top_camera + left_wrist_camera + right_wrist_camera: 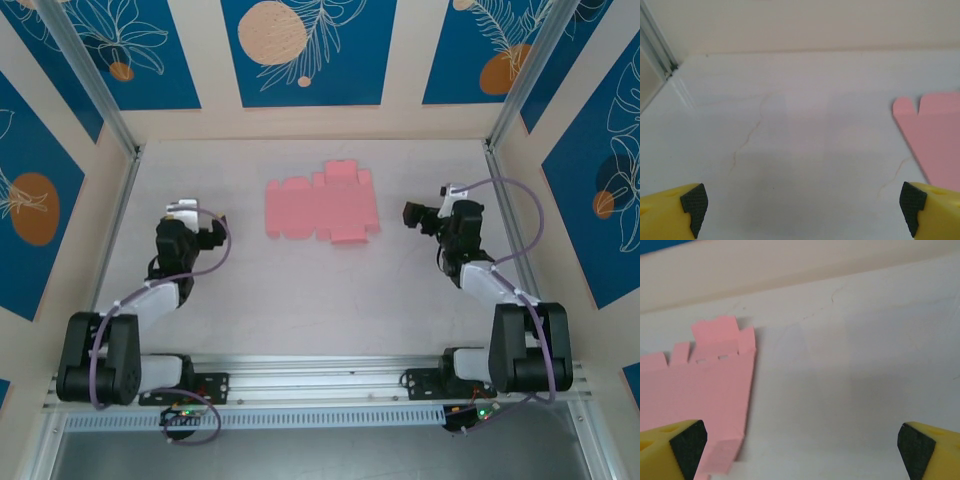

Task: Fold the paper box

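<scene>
- Okay, your paper box (322, 208) is a flat pink die-cut sheet. It lies on the white table (300, 310), toward the far wall and between the two arms.
- Its tabs and flaps are spread out and the panels lie flat against the tabletop, so it's a sheet rather than a formed container.
- Your left gripper (208, 233) sits left of the sheet, well apart from it. The claw is released, jaws wide, with bare table between them.
- From the left wrist you see the gripper (802, 202) with its yellow fingers (670, 207) at the frame's bottom corners. The paper box (935, 145) shows rounded tabs at the right edge.
- Your right gripper (412, 213) is right of the sheet, near it but not touching. The claw is released, jaws wide, gripping nothing.
- From the right wrist you see the gripper (800, 442) over bare table. The paper box (700, 390) is on the left, its right edge running down beside the left finger (665, 450).
</scene>
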### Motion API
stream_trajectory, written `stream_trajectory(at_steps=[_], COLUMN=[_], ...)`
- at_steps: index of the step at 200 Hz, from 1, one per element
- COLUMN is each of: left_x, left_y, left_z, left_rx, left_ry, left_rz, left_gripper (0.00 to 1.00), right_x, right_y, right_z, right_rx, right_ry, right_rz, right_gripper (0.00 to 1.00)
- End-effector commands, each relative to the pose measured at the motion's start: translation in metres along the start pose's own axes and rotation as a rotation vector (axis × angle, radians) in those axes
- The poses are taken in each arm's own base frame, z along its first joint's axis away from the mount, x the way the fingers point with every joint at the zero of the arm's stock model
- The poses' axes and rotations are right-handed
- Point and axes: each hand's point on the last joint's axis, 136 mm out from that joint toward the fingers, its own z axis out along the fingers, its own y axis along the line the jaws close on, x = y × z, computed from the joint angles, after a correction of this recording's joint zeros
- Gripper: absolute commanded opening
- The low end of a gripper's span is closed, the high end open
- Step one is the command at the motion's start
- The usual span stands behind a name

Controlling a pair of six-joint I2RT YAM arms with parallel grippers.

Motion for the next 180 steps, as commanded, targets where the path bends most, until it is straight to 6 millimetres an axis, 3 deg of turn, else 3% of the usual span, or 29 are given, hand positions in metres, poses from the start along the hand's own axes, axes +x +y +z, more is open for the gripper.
stream_trajectory(at_steps=[1, 15, 30, 76, 103, 117, 141, 180], left_x=[-0.023, -0.030, -0.035, -0.040, -0.042, -0.039, -0.037, -0.036], left_y=[-0.006, -0.015, -0.033, -0.068, -0.087, -0.097, -0.115, -0.153], left_z=[0.001, 0.008, 0.017, 0.057, 0.081, 0.094, 0.108, 0.127], left_rx=[0.034, 0.084, 0.173, 0.289, 0.365, 0.405, 0.457, 0.555], left_ry=[0.013, 0.044, 0.072, 0.198, 0.244, 0.292, 0.341, 0.397], left_rz=[-0.153, -0.236, -0.283, -0.360, -0.341, -0.335, -0.309, -0.147], left_gripper=[1.00, 1.00, 1.00, 1.00, 1.00, 1.00, 1.00, 1.00], right_x=[0.009, 0.011, 0.017, 0.038, 0.057, 0.066, 0.086, 0.124], right_y=[0.012, 0.033, 0.059, 0.150, 0.192, 0.203, 0.217, 0.207], right_z=[-0.007, -0.005, -0.002, 0.017, 0.031, 0.037, 0.044, 0.043], right_rx=[-0.005, -0.061, -0.111, -0.235, -0.282, -0.274, -0.271, -0.215], right_ry=[0.151, 0.213, 0.281, 0.501, 0.618, 0.659, 0.726, 0.812], right_rz=[0.161, 0.193, 0.212, 0.225, 0.237, 0.242, 0.260, 0.292], right_gripper=[0.99, 1.00, 0.92, 0.58, 0.40, 0.34, 0.31, 0.30])
